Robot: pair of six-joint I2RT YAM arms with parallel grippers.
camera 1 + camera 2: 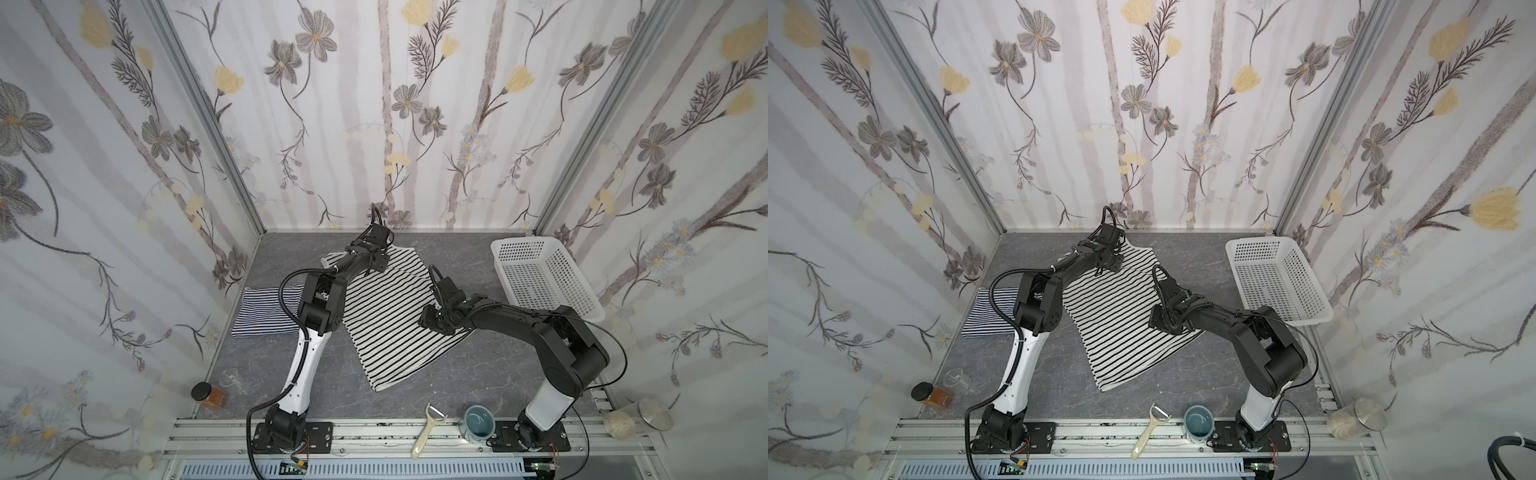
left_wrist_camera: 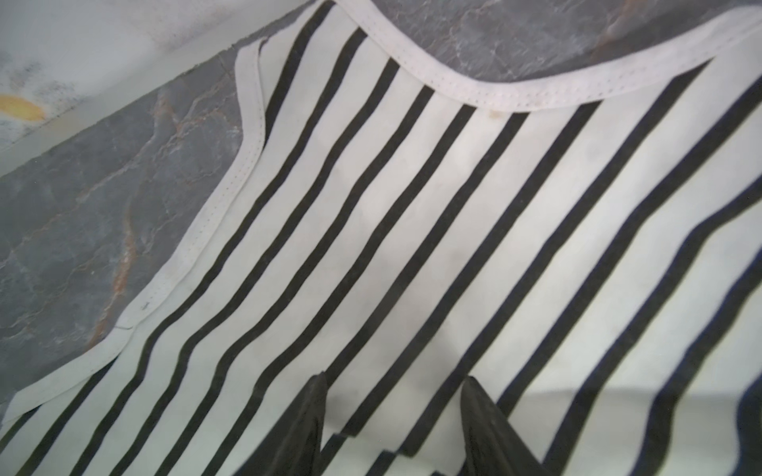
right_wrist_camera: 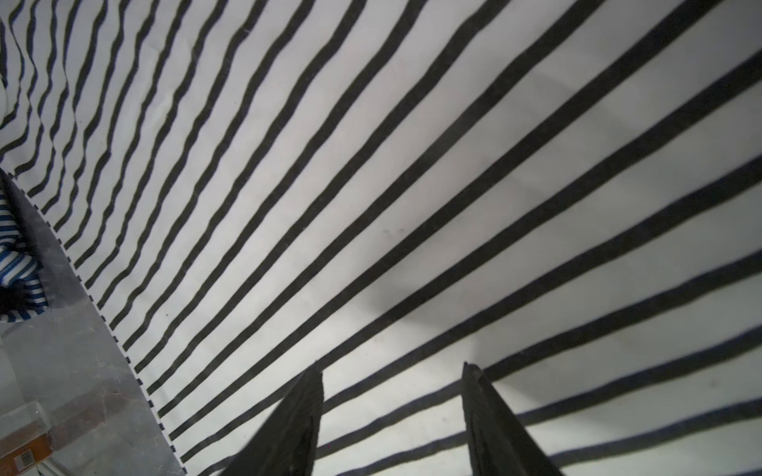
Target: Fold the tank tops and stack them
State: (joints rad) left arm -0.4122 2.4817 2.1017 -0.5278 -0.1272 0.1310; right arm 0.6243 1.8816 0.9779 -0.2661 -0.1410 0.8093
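Here we are over the grey marbled table (image 1: pixel 457 374). The wide-striped tank top (image 1: pixel 386 332) lies spread flat in the middle of both top views. It sits on a slant, its white-trimmed neckline toward the upper centre and its hem toward the lower centre.

The left gripper (image 2: pixel 393 381) is down at that neckline end. In its wrist view we see the two dark fingers (image 2: pixel 313 412) standing about half apart, with striped cloth showing in the gap and nothing pinched between them. Over at the garment's right edge, the right gripper (image 3: pixel 391 366) sits low above the stripes, its jaws likewise at a middling width and gripping nothing we can see. Whether either one's tips touch the fabric, we cannot tell.

Left of centre, the navy-striped tank top (image 1: pixel 266 311) lies folded into a rectangle, partly hidden behind the left arm, with a strip of bare table between it and the wide-striped one. A white perforated basket (image 1: pixel 523 241) stands at the right. Along the lower edge lie a cream peeler (image 1: pixel 428 432) and a teal mug (image 1: pixel 478 422).
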